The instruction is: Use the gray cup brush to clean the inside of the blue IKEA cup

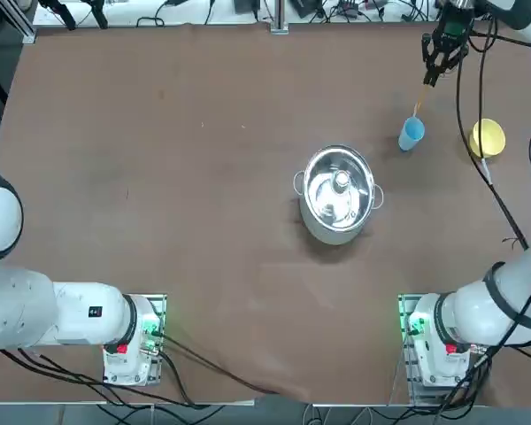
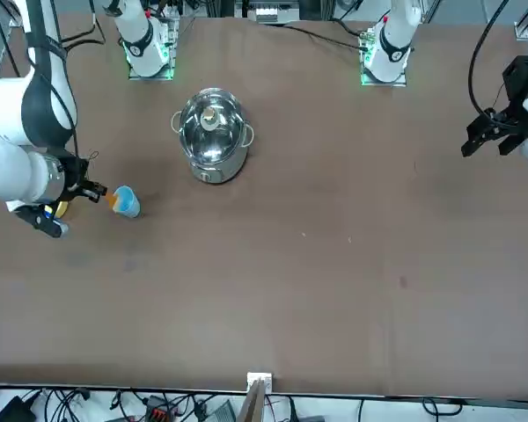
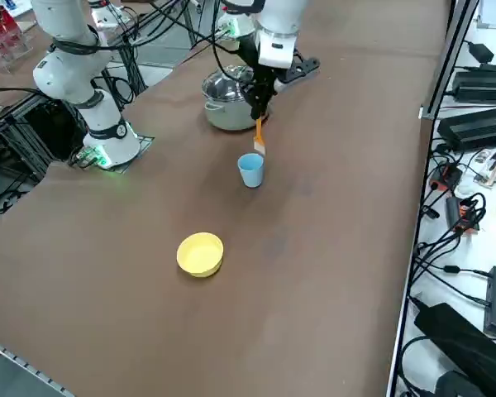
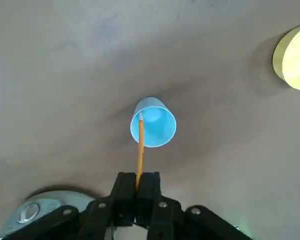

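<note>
Holds the brush [image 4: 140, 145] pinched in the closed fingers of the right tool [image 4: 139, 176], above the blue cup [image 3: 250, 174], head pointing down at the open mouth; probably grips near the handle's end to leave the head free to reach inside. Needs lowering next, perhaps with slight centring to avoid tipping the cup, upright on the worktop [image 1: 203, 221], well apart from the lidded pot [image 1: 336, 232], near the yellow cup [image 3: 200, 255]
</note>
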Controlling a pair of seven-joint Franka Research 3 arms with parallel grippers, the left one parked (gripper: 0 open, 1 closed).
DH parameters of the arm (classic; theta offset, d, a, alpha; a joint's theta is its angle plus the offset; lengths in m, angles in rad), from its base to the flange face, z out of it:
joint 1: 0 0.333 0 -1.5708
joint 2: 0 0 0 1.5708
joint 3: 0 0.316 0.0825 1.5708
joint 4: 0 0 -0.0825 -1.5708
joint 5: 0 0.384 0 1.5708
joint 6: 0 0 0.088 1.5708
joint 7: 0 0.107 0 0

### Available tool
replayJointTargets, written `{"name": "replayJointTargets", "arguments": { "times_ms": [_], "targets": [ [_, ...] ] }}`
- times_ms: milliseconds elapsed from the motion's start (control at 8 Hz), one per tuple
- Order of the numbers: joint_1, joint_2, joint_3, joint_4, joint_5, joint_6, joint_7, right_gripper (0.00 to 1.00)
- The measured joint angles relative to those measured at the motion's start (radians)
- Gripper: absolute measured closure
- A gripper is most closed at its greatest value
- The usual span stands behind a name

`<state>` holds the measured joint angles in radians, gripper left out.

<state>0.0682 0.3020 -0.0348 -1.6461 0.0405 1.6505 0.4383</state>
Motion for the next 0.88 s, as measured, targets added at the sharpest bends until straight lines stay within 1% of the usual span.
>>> {"name": "replayJointTargets", "arguments": {
  "times_ms": [500, 875],
  "targets": [
    [-0.001, 0.010, -0.005, -0.063, 0.000, 0.017, 0.000, 0.97],
    [-0.004, 0.020, -0.014, -0.099, -0.010, 0.055, 0.000, 0.97]
  ]
}}
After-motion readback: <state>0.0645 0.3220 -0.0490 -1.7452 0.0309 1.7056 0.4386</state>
